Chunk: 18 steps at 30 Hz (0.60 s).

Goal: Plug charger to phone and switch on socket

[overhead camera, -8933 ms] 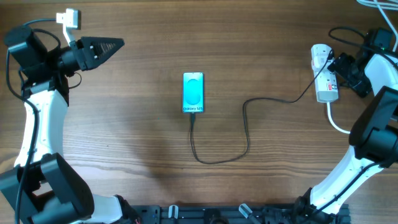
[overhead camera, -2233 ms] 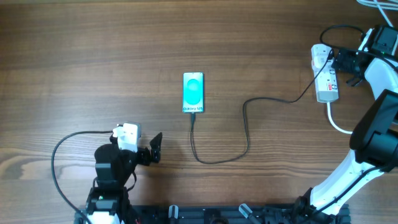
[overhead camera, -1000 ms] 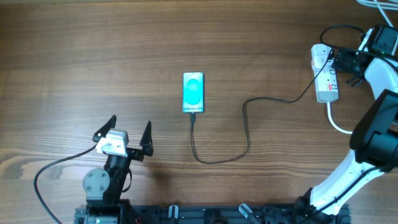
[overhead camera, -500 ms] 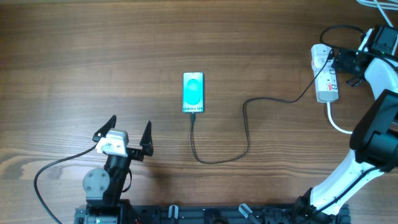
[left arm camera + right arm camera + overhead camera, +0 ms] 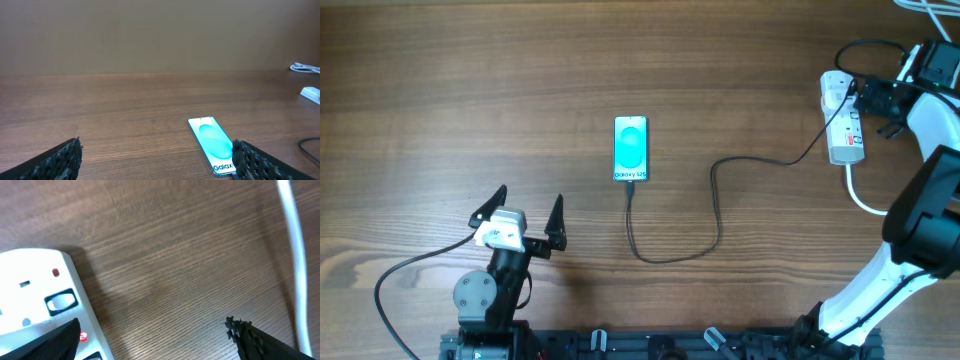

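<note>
Phone mid-table, both grippers spread open and empty

The phone (image 5: 631, 149) lies flat, screen up, ahead and right of the left gripper (image 5: 530, 194) — well apart, jaws wide with nothing in them. The charger (image 5: 716, 205) loops from the phone's bottom edge over to the socket (image 5: 842, 122) at far right. The right gripper (image 5: 153, 323) hangs just beside the socket, fingers wide, holding nothing — a small red light (image 5: 82, 336) glows there.

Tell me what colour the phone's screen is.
The phone shows bright turquoise with a darker oval, clearest in the overhead view.
</note>
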{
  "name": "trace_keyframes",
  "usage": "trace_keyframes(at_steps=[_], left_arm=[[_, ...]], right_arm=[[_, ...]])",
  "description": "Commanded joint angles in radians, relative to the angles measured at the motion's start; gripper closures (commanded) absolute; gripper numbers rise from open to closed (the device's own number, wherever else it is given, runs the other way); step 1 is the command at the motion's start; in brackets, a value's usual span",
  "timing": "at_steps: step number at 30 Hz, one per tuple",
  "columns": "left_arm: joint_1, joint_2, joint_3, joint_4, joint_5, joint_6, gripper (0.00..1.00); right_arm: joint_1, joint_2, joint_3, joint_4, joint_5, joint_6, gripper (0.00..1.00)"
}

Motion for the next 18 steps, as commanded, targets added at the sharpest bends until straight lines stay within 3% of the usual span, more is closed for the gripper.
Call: trace_keyframes(at_steps=[1,18], left_arm=[[0.003,-0.011,-0.002,-0.010,-0.014,-0.002,0.00],[0.003,-0.011,-0.002,-0.010,-0.014,-0.002,0.00]], right_arm=[[-0.005,-0.119,-0.004,0.002,0.006,-0.005,0.00],[-0.018,-0.417,-0.004,0.002,0.006,-0.005,0.00]])
